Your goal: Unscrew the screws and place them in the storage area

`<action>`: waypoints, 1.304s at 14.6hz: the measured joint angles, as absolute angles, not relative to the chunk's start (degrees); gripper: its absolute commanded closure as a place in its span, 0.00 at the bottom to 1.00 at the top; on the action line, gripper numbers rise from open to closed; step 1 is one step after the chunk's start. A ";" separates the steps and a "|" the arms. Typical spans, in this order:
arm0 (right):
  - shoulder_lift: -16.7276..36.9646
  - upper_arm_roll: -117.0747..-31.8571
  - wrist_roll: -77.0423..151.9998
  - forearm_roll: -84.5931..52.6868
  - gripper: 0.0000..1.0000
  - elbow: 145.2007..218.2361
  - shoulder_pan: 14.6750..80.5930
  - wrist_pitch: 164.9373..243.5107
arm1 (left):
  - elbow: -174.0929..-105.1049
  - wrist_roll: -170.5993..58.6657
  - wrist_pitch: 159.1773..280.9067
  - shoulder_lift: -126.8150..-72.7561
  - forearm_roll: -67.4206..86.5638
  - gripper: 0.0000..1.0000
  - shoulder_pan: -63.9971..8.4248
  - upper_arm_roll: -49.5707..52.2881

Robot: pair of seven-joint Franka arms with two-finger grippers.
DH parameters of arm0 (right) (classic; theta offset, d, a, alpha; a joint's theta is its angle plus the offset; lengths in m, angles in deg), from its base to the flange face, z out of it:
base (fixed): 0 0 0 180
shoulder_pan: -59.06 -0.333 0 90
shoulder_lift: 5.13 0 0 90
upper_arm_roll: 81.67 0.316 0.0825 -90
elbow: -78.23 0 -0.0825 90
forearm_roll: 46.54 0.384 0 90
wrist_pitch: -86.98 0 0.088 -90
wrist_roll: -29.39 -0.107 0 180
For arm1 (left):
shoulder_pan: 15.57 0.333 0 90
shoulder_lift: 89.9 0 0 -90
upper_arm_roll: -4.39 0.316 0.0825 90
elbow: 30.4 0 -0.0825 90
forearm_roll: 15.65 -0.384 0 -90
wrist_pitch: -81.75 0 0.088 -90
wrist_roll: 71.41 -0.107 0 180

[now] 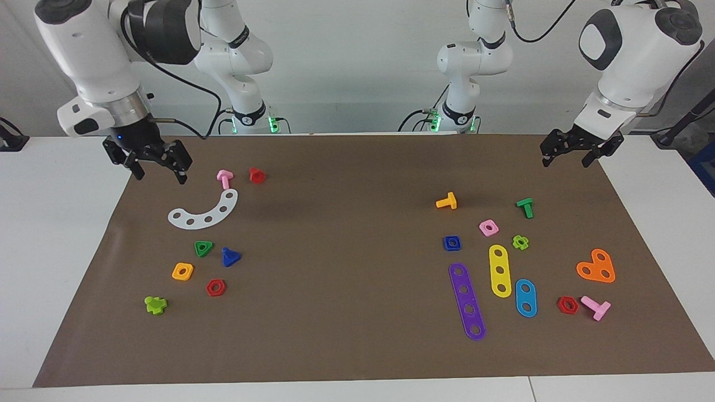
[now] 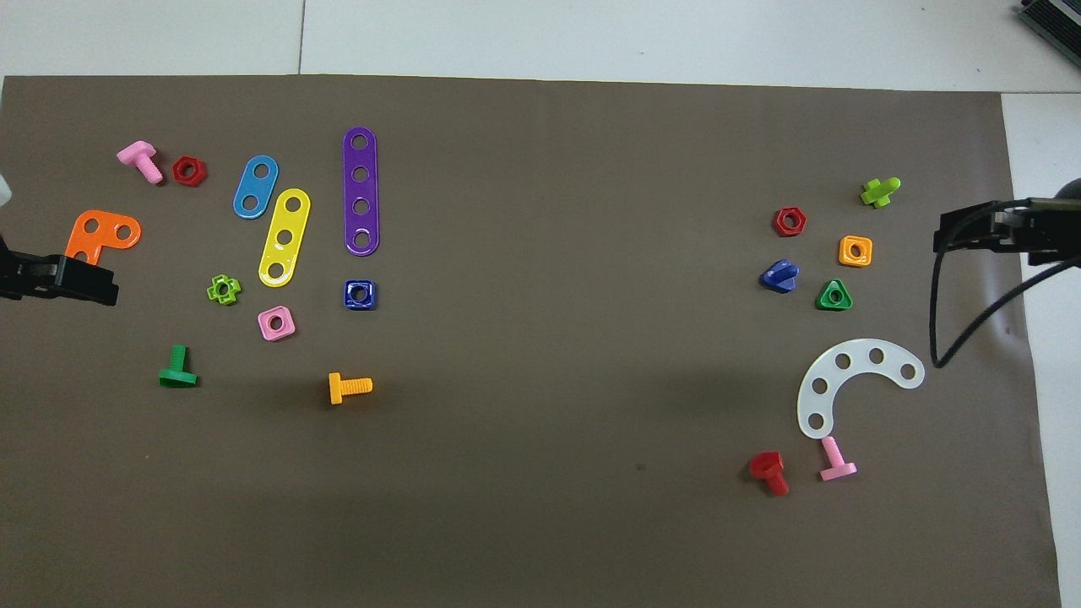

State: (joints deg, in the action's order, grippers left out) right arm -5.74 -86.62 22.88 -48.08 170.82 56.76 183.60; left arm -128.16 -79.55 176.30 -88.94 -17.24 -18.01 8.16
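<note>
The dark blue bolt with a triangular head lies on the brown mat toward the right arm's end, beside a green triangle nut. Its dark blue square nut lies apart from it toward the left arm's end, by the nearer tip of a purple strip. My right gripper is open and empty, raised over the mat's edge at its own end. My left gripper is open and empty, raised over the mat's edge at its end.
Around the bolt lie a white curved plate, a pink bolt, a red bolt, orange and red nuts, and a lime bolt. Around the nut lie yellow and blue strips, an orange plate, and orange, green and pink bolts.
</note>
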 measured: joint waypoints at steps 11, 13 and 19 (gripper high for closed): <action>-7.52 -85.38 22.88 -48.01 0.00 169.91 56.87 177.09 | -128.16 -79.54 176.30 -88.94 -17.25 0.00 -18.01 8.16; -7.55 -84.64 22.88 -48.01 0.00 169.96 56.77 177.04 | -128.16 -79.54 176.30 -88.94 -17.25 0.00 -18.01 8.16; -7.68 -84.57 22.88 -48.01 0.00 170.02 56.59 176.39 | -128.16 -79.53 176.30 -88.94 -17.25 0.00 -18.01 8.16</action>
